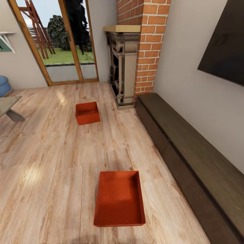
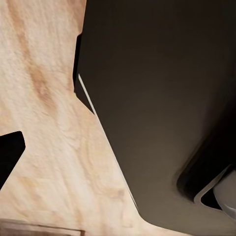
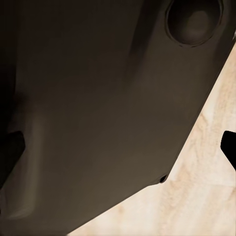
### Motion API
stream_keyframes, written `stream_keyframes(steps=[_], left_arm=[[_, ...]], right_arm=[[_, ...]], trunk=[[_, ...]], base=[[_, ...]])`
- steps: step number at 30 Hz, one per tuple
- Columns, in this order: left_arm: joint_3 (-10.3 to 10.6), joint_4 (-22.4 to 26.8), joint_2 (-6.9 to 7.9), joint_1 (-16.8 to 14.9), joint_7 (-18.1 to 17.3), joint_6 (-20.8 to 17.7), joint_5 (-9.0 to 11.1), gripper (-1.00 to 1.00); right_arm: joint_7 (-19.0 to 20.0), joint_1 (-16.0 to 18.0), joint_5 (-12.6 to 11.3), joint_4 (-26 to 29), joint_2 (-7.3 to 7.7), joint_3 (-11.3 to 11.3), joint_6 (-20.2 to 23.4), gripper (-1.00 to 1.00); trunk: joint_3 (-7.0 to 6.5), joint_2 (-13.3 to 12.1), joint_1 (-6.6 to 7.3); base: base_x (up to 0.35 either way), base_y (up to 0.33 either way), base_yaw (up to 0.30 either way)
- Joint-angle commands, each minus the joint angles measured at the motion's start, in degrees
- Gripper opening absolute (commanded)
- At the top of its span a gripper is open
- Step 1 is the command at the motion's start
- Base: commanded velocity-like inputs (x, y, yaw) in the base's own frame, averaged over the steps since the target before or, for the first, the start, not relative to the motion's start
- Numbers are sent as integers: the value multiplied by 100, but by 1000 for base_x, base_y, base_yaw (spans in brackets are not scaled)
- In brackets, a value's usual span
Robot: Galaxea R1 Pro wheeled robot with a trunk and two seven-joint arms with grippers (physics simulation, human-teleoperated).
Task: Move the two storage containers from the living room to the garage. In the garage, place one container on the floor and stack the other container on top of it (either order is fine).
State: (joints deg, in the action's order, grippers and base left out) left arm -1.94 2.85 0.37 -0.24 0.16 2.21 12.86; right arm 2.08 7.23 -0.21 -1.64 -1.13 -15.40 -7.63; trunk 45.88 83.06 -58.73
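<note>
Two orange-red storage containers are being shown empty on the light wood-plank floor of the living room. The near container is lying with its long axis running near to far, close to the long dark cabinet on the right. The far container, near the fireplace, is looking almost square. In both wrist views dark robot bodywork is blocking most of the picture, so finger state cannot be told.

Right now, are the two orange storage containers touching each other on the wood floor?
Apart. The head view shows the nearer container and the farther container with a wide stretch of bare wood-plank floor between them.
</note>
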Motion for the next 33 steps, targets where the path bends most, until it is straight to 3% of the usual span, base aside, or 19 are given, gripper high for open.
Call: stream_keyframes(steps=[1, 33], left_arm=[[-17, -4, -1, -2, 2, 16, 14, 100], [-17, -4, -2, -2, 2, 16, 15, 100]], right_arm=[[13, 6, -4, -16, -1, -7, -34, 100], [12, 6, -5, -13, -9, -7, -29, 100]], trunk=[[13, 2, 0], [301, 2, 0]], base=[[0, 0, 64], [0, 0, 12]])
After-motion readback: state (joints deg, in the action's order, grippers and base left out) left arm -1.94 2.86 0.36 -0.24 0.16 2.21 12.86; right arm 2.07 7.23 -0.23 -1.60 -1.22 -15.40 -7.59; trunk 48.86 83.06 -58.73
